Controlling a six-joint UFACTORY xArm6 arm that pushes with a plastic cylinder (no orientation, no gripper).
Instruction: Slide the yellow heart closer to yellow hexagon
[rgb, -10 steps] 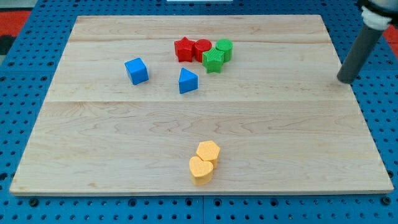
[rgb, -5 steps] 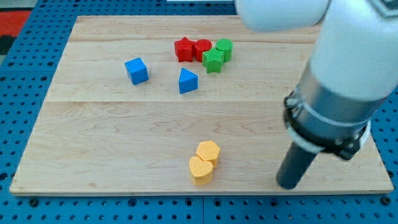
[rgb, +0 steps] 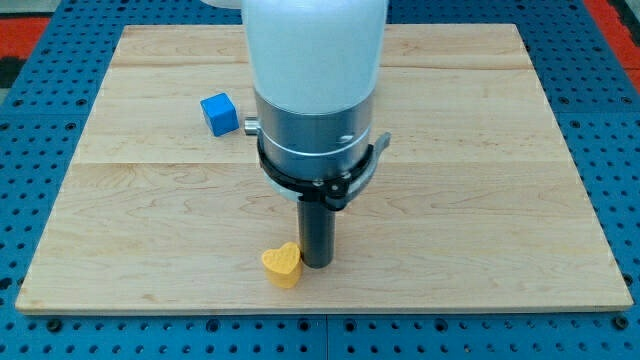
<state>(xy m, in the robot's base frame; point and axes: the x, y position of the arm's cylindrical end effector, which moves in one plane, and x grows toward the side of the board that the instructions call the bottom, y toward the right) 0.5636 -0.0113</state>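
The yellow heart (rgb: 282, 264) lies near the board's bottom edge, a little left of centre. My tip (rgb: 317, 263) stands right beside it, touching or nearly touching its right side. The yellow hexagon does not show; the rod and the arm stand over the spot where it lay. The arm's white and grey body fills the middle of the view from the top down.
A blue cube (rgb: 218, 112) sits at the upper left of the wooden board (rgb: 120, 210). The red and green blocks and the blue triangular block are hidden behind the arm. Blue pegboard (rgb: 20, 150) surrounds the board.
The arm has swept from the board's right side to the bottom centre. The yellow heart now lies further left than before. The hexagon has gone out of sight.
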